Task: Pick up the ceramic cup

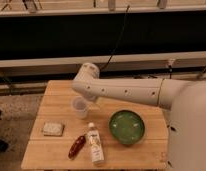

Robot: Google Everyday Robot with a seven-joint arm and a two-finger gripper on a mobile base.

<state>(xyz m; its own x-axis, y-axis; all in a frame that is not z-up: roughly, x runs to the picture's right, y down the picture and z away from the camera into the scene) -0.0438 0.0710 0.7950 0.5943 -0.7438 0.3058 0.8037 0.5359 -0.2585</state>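
Gripper beside smooth ceramic cup; matt wooden table.
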